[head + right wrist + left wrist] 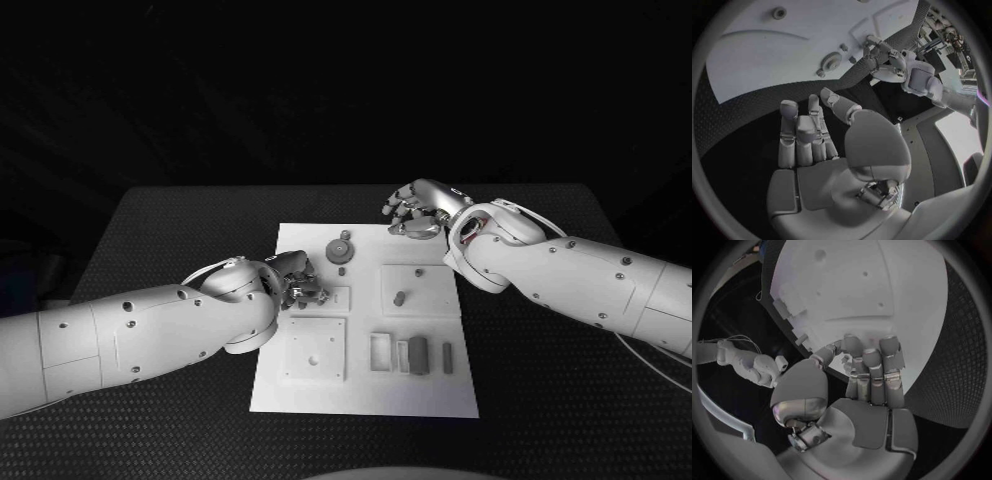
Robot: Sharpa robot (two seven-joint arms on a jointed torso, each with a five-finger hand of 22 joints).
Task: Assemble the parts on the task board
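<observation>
Table (173,215) black, white task board (368,390) at its middle. Left hand (296,282) over board's left edge beside a small square block; fingers curled in toward board, can't tell if anything is held. Right hand (418,213) at board's far right corner, fingers bent together, nothing visible in them in wrist view. On board: square plate (313,348) near-left, square plate with peg (418,288) right of centre, round grey gear part (340,249) near far edge, dark grey bar (418,354) among slotted pieces near-right.
</observation>
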